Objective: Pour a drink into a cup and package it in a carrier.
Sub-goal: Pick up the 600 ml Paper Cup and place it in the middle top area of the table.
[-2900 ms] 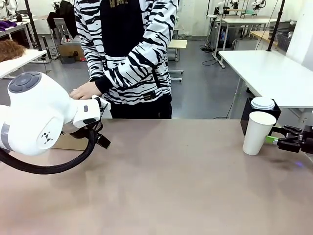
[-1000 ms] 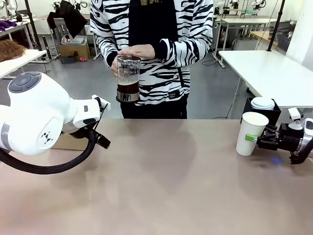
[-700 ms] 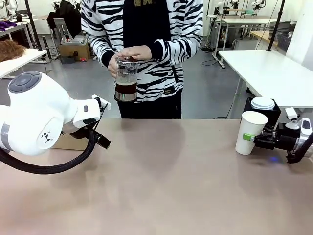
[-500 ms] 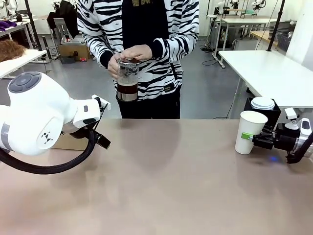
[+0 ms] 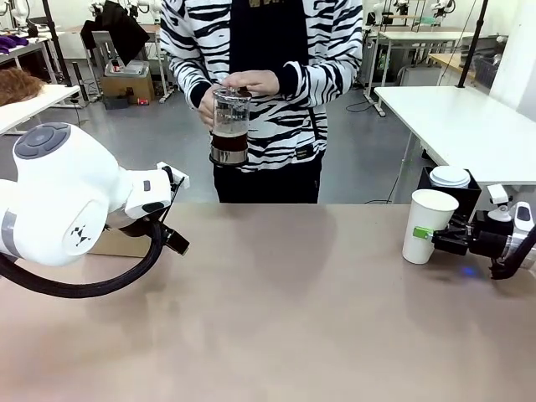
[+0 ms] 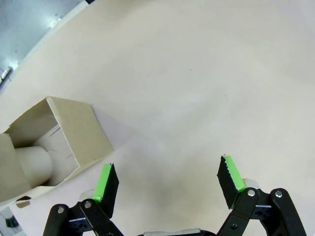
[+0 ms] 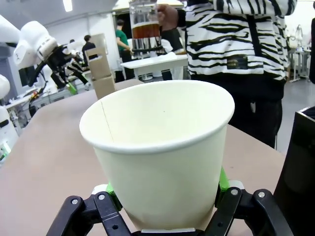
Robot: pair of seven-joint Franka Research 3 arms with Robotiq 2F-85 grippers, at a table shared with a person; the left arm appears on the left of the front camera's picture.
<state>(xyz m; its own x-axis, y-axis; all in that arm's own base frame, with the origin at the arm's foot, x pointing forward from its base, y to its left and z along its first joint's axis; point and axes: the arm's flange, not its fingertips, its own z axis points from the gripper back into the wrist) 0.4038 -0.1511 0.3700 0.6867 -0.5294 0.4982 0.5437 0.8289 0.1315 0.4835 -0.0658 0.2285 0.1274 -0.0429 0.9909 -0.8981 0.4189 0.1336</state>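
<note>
Brown tabletop (image 5: 293, 318) in front: the left end effector (image 6: 167, 179) hangs wide open and empty beside the carrier (image 6: 81, 128); at the right edge the right end effector (image 5: 427, 236) grips the empty cup (image 5: 429, 219). Beyond, a person (image 5: 268, 75) holds the pitcher (image 5: 229, 117) of dark drink (image 5: 229, 142) well apart, so a misaligned pour could spill or tip the cup.

Table (image 5: 293, 318): tan matt top, wide, mostly bare; carrier (image 5: 117, 244), brown cardboard, on the left part near the far edge, partly hidden; in the left wrist view it is open-topped with a pale cylinder inside; cup (image 5: 429, 226), white paper, upright near the right end; box (image 5: 471, 197), black, just behind the cup at the far right, holding a stack of white lids.
</note>
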